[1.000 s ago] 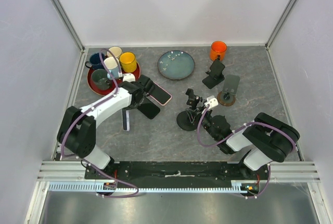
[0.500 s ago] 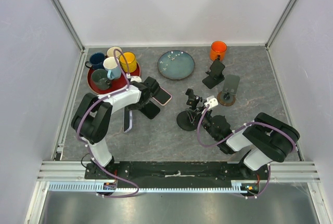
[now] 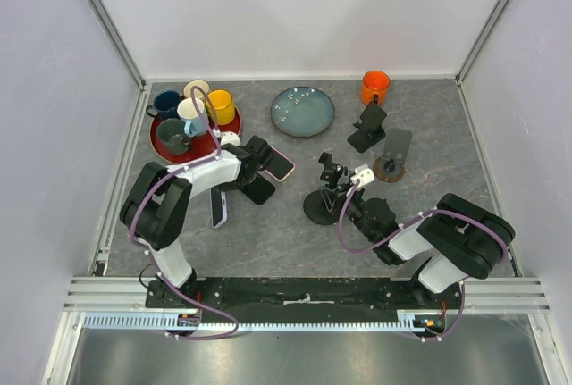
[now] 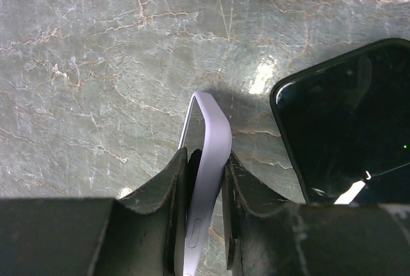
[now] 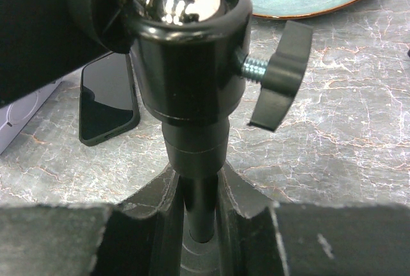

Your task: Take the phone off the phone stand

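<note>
A red tray (image 3: 170,154) at the upper left of the top view carries five mugs: a dark blue mug (image 3: 165,103), a cream mug (image 3: 197,90), a yellow mug (image 3: 220,106), a pale blue mug (image 3: 190,112) and a dark green mug (image 3: 174,138). Their contents cannot be told. A teal plate (image 3: 302,111) at upper centre and an orange mug (image 3: 375,87) at upper right stand directly on the surface (image 3: 295,242).

In the left wrist view the lavender phone (image 4: 208,154) is seen at lower centre. It is pinched across its thickness by the left tool (image 4: 204,167), which is closed down to that thickness. The phone is held on edge, with a narrow side bearing a button turned to the camera. Its long axis runs up the frame from the bottom edge to the centre, the far end toward the tray at the top edge. Whether it touches the surface cannot be told. A black phone (image 4: 346,129) lies flat, screen up, just to its right and apart from it.

The right tool (image 5: 198,193) is closed on the post of the phone stand (image 3: 320,206) at the centre of the top view.
</note>
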You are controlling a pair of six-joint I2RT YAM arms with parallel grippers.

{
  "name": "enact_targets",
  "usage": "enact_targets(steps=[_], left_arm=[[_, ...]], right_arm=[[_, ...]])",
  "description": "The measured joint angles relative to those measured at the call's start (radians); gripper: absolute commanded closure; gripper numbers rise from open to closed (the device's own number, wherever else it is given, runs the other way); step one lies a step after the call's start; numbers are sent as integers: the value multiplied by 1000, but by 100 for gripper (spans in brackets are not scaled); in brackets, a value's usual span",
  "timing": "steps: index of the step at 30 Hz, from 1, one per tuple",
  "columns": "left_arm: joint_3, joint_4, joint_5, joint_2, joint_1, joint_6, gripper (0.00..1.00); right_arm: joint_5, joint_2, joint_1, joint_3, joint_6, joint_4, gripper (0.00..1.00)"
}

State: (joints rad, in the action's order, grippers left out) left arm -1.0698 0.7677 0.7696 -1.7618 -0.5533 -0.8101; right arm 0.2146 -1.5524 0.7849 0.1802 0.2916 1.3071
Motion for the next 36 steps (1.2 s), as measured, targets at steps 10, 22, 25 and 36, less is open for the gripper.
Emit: enact_targets(steps=[10, 22, 25, 36], left_arm=[[53, 40, -65, 11, 24, -98, 27], [53, 68, -145, 51, 30, -124, 13], [57, 64, -182, 65, 30, -125, 12], [74, 41, -257, 243, 31, -123, 5]], right_arm=[[-8, 0, -1, 0, -1, 0, 100], [-15, 0, -3, 1, -1, 0, 100], [-15, 0, -3, 1, -1, 0, 100], [-14, 19, -3, 0, -13, -27, 100]])
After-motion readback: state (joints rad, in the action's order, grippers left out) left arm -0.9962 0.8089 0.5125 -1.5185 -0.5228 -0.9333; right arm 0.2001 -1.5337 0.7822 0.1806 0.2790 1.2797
